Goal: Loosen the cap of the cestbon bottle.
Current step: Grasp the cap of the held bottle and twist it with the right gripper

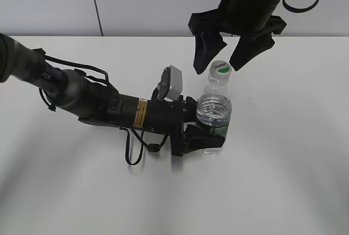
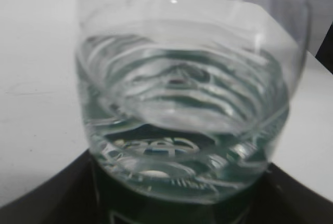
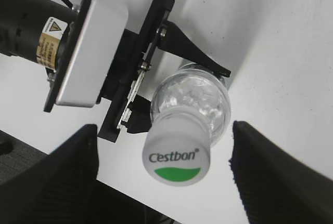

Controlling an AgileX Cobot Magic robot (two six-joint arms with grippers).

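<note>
- The left gripper (image 1: 210,135) is lying low on the white table (image 1: 283,180), its jaws clamping the cestbon bottle (image 1: 214,114) around the green label.
- The right gripper (image 1: 222,56) is hovering wide open above, fingers either side of the cap (image 3: 177,154), touching nothing.
- The bottle is standing upright near the table's middle.

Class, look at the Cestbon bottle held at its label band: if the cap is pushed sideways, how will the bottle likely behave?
The Cestbon bottle looks thin, clear and ribbed, so it may flex under squeeze. It is tall and narrow, so a push at the cap might tip it, though the left end effector clamps its lower body. The water inside probably adds steadying weight.
</note>
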